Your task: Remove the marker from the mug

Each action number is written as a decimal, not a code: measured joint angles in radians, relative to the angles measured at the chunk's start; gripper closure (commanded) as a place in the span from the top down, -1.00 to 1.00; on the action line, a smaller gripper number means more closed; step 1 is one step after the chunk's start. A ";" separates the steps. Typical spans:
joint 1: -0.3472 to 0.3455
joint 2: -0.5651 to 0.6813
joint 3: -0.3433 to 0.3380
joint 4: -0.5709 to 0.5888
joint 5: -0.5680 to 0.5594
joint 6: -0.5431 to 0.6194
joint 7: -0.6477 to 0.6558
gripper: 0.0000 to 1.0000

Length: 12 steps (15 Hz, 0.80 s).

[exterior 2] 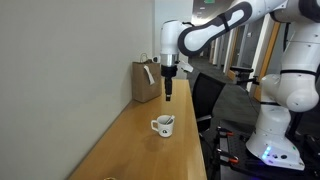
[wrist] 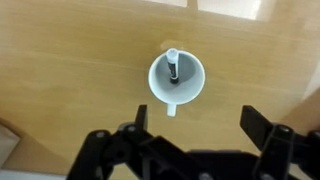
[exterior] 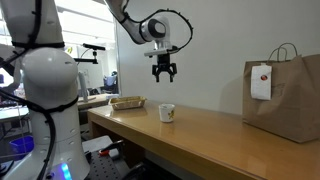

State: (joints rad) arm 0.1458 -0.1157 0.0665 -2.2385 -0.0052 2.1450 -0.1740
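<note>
A small white mug (exterior: 166, 113) stands on the long wooden table (exterior: 200, 140), and shows in both exterior views (exterior 2: 163, 125). In the wrist view the mug (wrist: 176, 78) is seen from straight above, handle toward the gripper, with a thin dark marker (wrist: 174, 68) standing inside it. My gripper (exterior: 163, 72) hangs well above the mug, fingers pointing down, open and empty. It also shows in an exterior view (exterior 2: 168, 92) and in the wrist view (wrist: 197, 125), where the two fingers stand wide apart with bare table between them.
A brown paper bag (exterior: 290, 95) with a white tag stands at one end of the table, also in an exterior view (exterior 2: 147, 80). A flat tan tray (exterior: 127, 102) lies at the other end. A white robot body (exterior: 50, 100) stands beside the table.
</note>
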 measured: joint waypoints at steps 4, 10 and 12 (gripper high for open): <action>0.000 0.127 0.012 0.071 0.011 -0.017 -0.001 0.85; 0.001 0.193 0.033 0.078 0.011 -0.026 -0.001 0.84; 0.001 0.206 0.036 0.077 0.011 -0.026 -0.001 0.84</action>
State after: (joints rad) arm 0.1463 0.0899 0.1028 -2.1612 0.0058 2.1189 -0.1751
